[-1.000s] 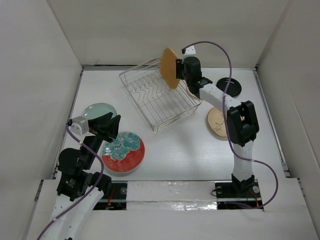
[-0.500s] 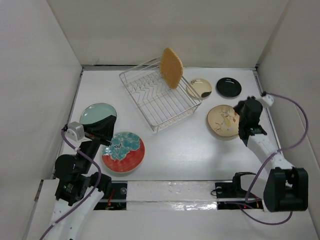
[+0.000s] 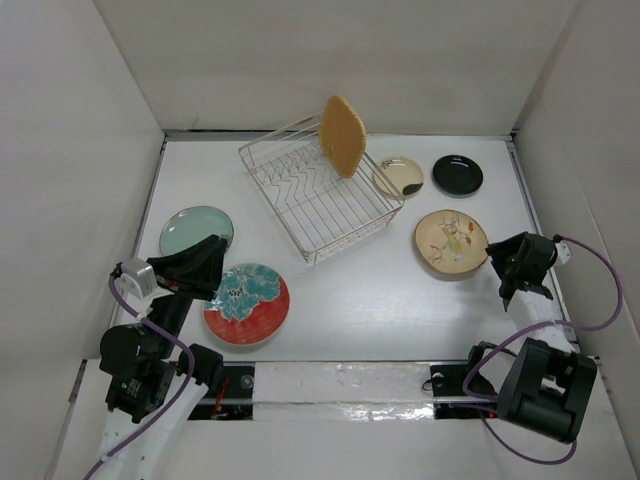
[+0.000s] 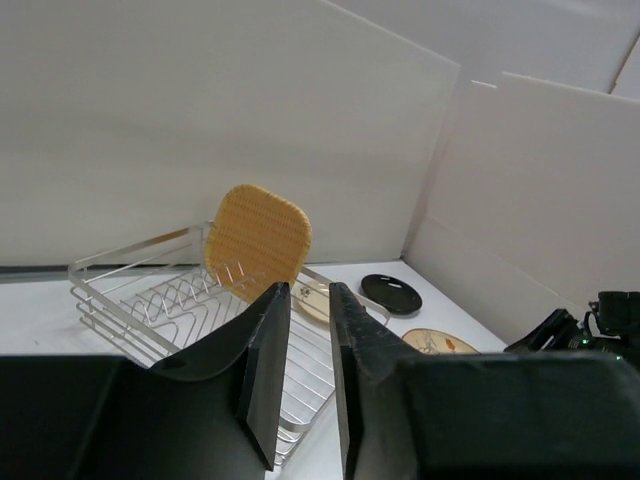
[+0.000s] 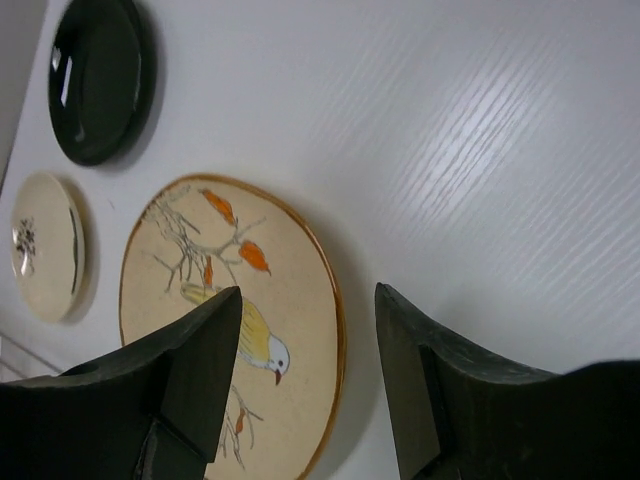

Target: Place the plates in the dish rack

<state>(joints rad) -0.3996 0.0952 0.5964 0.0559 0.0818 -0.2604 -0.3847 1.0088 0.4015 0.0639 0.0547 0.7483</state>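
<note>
Right gripper (image 5: 308, 300) hangs spread and empty, the beige bird plate (image 5: 230, 330) lying flat just under its fingertips. Left gripper (image 4: 305, 295) is nearly pinched, a slim gap with nothing in it, poised between the pale teal plate (image 3: 192, 227) and the red flowered plate (image 3: 247, 303), seemingly clear of both. Farther out, the wooden plate (image 3: 343, 135) stands on edge at the dish rack (image 3: 320, 210)'s far end.
</note>
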